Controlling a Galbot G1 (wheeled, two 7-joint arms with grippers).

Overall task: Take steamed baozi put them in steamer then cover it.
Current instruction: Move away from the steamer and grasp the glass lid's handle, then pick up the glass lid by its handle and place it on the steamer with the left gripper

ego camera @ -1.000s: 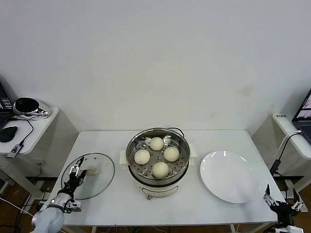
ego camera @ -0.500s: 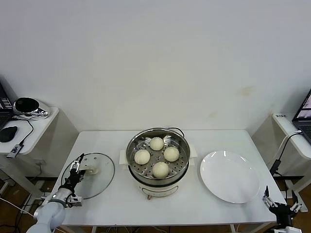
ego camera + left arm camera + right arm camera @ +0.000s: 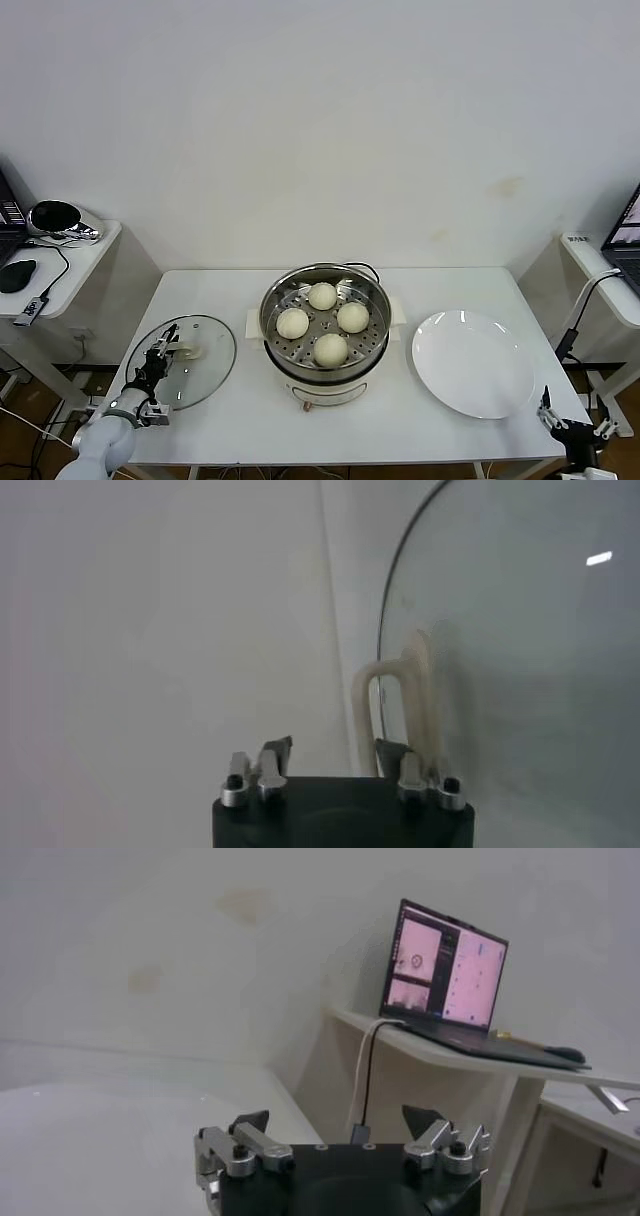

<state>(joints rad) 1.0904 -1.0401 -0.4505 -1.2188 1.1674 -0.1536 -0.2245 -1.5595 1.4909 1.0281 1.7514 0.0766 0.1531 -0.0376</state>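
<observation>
The white table (image 3: 250,420) carries the steamer (image 3: 325,335) at its middle, open-topped, with 4 steamed baozi (image 3: 331,348) on its perforated tray. A white plate (image 3: 472,363) lies toward the right edge. The cover (image 3: 183,361) lies flat near the left edge, handle up, the handle's long axis running roughly along the table's width. The left gripper (image 3: 163,347) hangs over the cover, jaws spread open either side of the handle (image 3: 400,705). The right gripper (image 3: 570,425) waits off the front right corner, jaws open, holding nothing.
</observation>
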